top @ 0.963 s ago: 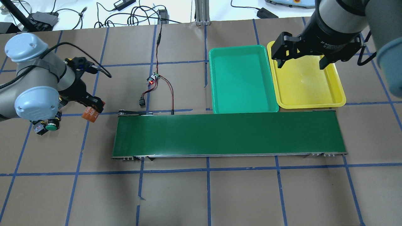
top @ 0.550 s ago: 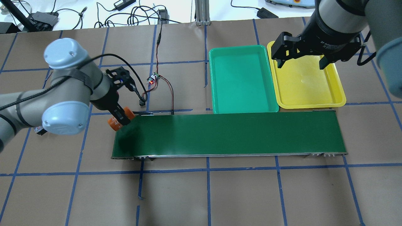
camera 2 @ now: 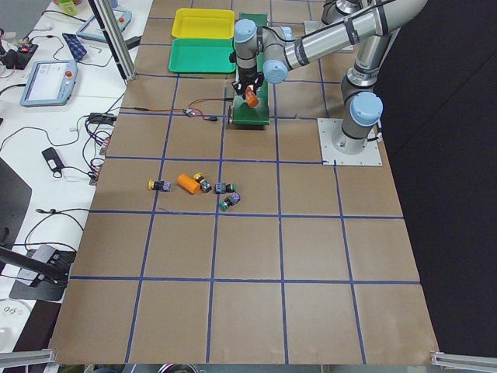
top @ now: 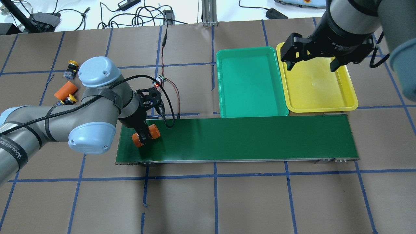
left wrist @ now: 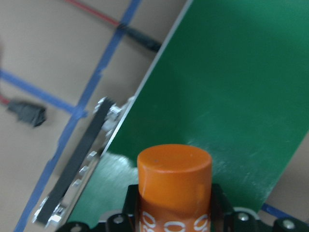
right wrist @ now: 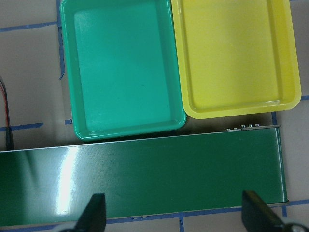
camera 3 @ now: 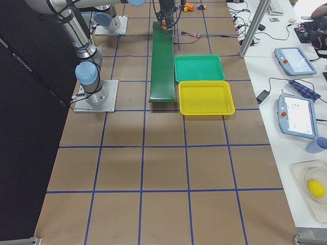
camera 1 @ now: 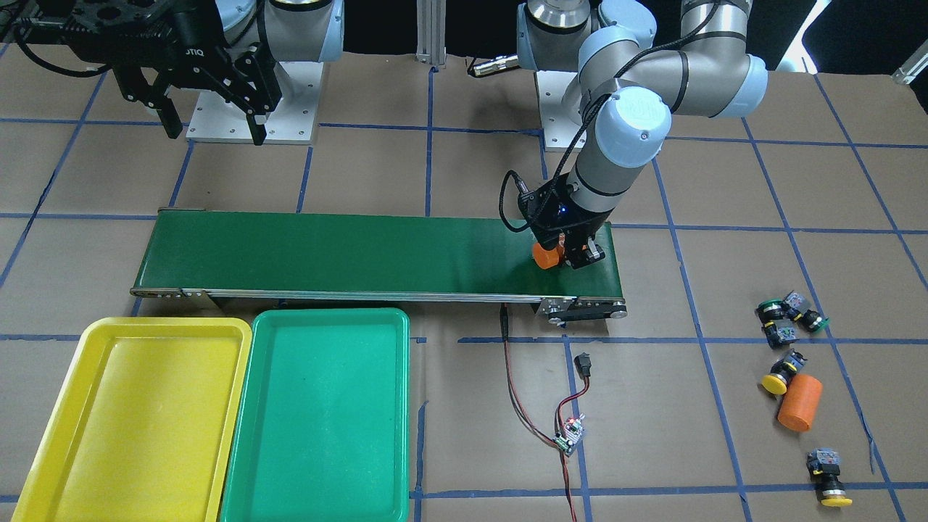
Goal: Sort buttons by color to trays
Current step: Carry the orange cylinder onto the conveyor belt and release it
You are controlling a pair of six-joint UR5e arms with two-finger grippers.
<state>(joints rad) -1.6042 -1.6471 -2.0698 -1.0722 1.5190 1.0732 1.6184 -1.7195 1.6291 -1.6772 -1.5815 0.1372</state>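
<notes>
My left gripper is shut on an orange cylinder, low over the left end of the dark-green conveyor belt; it also shows in the front view and in the left wrist view. Two green buttons and two yellow buttons lie on the table beyond that belt end. The green tray and the yellow tray are empty. My right gripper is open and empty above the yellow tray.
A second orange cylinder lies among the buttons. A small circuit board with red and black wires lies behind the belt's left end. The trays stand side by side against the belt's far right edge.
My left arm has swung right from the button pile, carrying the orange cylinder over the belt's left end. The right arm has not moved.
</notes>
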